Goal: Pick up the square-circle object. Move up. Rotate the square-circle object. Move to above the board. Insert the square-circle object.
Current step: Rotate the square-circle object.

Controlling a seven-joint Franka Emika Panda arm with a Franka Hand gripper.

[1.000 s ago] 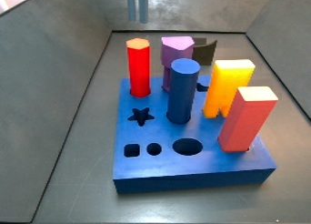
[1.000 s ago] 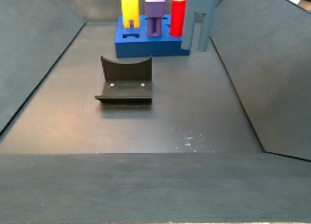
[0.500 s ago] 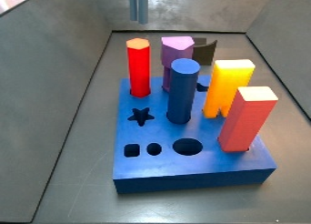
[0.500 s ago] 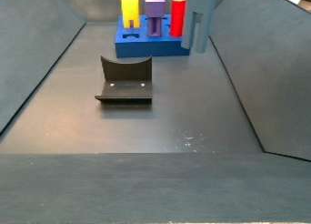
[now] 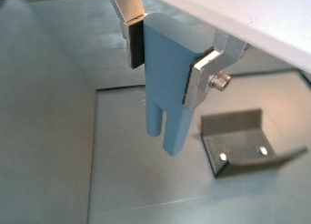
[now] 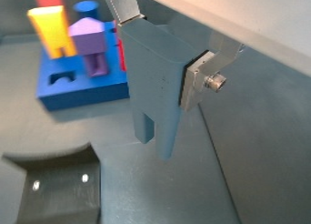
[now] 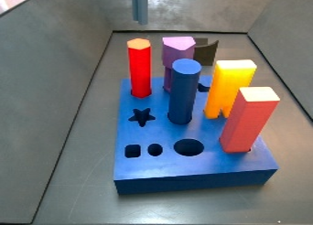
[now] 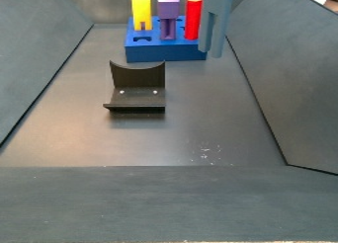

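Note:
In both wrist views my gripper [image 5: 170, 62] [image 6: 158, 47] is shut on the square-circle object [image 5: 168, 77] [image 6: 155, 82], a slate-blue flat block. The silver fingers [image 5: 206, 75] clamp its broad upper body and its two prongs point down, clear of the floor. In a side view the block [image 8: 219, 28] hangs upright just beside the right edge of the board [image 8: 165, 51], with the gripper above it cut off by the frame. The bright-blue board [image 7: 184, 169] [image 6: 85, 89] shows star, small square, small round and large round holes.
Upright pegs stand on the board: red [image 7: 139, 69], purple [image 7: 178, 50], dark blue cylinder [image 7: 184, 91], yellow [image 7: 228, 87], salmon block [image 7: 250, 119]. The fixture [image 8: 136, 87] [image 5: 249, 141] [image 6: 55, 178] stands mid-floor. Sloped grey walls [image 8: 284, 79] enclose the floor.
In the side view with the fixture, the held block has stayed at the same height beside the board. The board and its pegs have not moved.

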